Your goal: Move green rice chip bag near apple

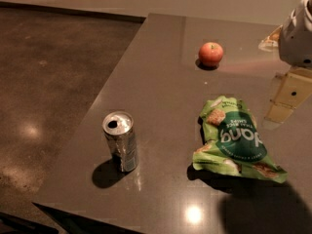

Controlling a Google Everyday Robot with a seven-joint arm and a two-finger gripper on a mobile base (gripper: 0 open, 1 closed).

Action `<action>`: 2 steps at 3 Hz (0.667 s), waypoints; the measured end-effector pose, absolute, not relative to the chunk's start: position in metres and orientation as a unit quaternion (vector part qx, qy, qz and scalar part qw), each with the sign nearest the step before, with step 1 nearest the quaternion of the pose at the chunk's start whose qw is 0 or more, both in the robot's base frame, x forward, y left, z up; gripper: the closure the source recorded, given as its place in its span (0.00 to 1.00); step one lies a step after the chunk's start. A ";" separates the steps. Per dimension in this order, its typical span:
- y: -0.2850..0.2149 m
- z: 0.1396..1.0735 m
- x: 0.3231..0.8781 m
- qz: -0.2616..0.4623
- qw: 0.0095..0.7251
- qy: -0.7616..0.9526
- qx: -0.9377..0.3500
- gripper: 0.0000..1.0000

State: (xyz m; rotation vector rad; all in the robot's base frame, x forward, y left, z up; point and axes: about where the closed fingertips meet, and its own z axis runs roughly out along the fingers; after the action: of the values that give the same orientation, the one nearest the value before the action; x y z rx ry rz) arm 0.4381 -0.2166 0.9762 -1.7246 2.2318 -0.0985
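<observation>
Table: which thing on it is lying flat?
The green bag, flat and crumpled. The can stands upright, and the apple is round. The gripper hangs at the right, just past the bag.

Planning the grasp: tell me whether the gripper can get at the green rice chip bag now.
Probably yes. The gripper hangs close beside the green rice chip bag with nothing between them; the apple and the silver can sit away from that path.

Surface [161, 87] contents: one green rice chip bag [236, 140], one apple [211, 53], one can [120, 140]. One gripper [286, 100], far right.
</observation>
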 end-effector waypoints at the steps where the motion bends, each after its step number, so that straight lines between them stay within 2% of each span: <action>1: -0.217 0.975 0.437 -0.032 0.159 0.782 -0.601 0.00; 2: -0.216 0.965 0.427 -0.010 0.162 0.797 -0.582 0.00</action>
State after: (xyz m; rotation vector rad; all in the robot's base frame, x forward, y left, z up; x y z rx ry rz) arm 0.4269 -0.2163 0.9650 -1.6626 2.2738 -0.0275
